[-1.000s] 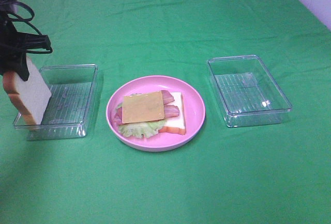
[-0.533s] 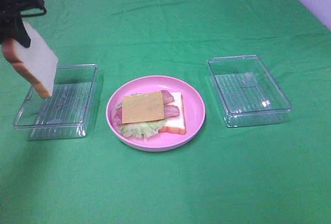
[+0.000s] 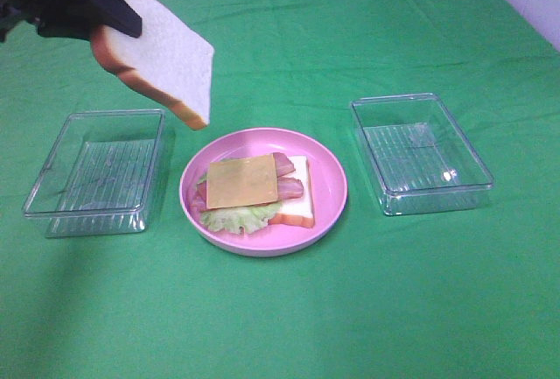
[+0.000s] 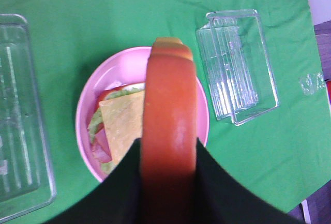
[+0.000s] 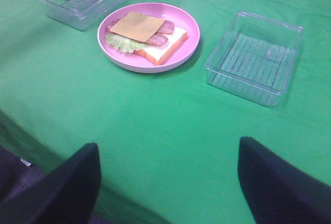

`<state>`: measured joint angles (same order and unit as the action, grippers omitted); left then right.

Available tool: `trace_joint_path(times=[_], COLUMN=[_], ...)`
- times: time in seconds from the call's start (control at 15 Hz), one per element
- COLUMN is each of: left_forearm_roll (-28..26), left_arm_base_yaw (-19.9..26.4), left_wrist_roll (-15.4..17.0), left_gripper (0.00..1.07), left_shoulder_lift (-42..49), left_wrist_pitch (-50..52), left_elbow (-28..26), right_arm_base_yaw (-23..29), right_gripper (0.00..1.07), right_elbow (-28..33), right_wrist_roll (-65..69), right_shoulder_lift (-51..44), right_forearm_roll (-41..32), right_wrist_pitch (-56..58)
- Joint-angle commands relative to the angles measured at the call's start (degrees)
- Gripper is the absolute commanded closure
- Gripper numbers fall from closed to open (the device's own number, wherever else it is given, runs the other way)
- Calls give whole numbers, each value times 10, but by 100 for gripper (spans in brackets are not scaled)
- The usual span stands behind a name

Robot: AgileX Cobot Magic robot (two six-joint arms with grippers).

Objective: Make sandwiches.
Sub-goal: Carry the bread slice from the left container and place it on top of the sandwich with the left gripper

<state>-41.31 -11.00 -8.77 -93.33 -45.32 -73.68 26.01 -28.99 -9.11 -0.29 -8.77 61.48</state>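
Note:
A round pink plate (image 3: 328, 188) sits mid-table. On it lies an open stack: a white bread slice (image 3: 297, 207) with orange-brown crust, pale green lettuce (image 3: 234, 219), reddish-pink bacon (image 3: 290, 188) and a yellow cheese square (image 3: 242, 179) on top. My left gripper (image 3: 103, 22) is shut on a second bread slice (image 3: 166, 51), held tilted in the air up-left of the plate. In the left wrist view its crust (image 4: 169, 131) fills the middle, above the plate (image 4: 88, 110). My right gripper (image 5: 168, 182) is open and empty, near the table's front edge, away from the stack (image 5: 142, 33).
Two clear plastic boxes stand empty, one left of the plate (image 3: 96, 171) and one right of it (image 3: 420, 151). A green cloth (image 3: 280, 309) covers the table. A white wall shows at the far right corner.
My left gripper has lifted the bread slice out of the left box and carried it up and to the right, toward the plate. The right gripper shows no earlier view.

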Motion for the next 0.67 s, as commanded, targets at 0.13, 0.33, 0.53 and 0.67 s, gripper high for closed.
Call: trace_joint_path(times=[0.13,0.33,0.53,0.67], left_forearm_roll=[-69,-119,-166,-183], left_arm_base_yaw=[-50,-92,-116,-116], left_wrist_roll=[-14,-61,-79,-79], left_gripper=[107,107,107,107], left_shoulder_lift=[-33,-79,-127,-151], left_wrist_pitch=[89,109,142,147], left_elbow=[51,51,51,51], right_arm_base_yaw=[1,1,1,1], right_gripper=[37,37,37,37], right_elbow=[2,2,2,2], right_wrist_roll=[-6,-6,-6,-6], right_shoulder_lift=[-9,-9,-9,-9], right_forearm_roll=[3,3,3,3], right_wrist_pitch=[-3,-3,-3,-3])
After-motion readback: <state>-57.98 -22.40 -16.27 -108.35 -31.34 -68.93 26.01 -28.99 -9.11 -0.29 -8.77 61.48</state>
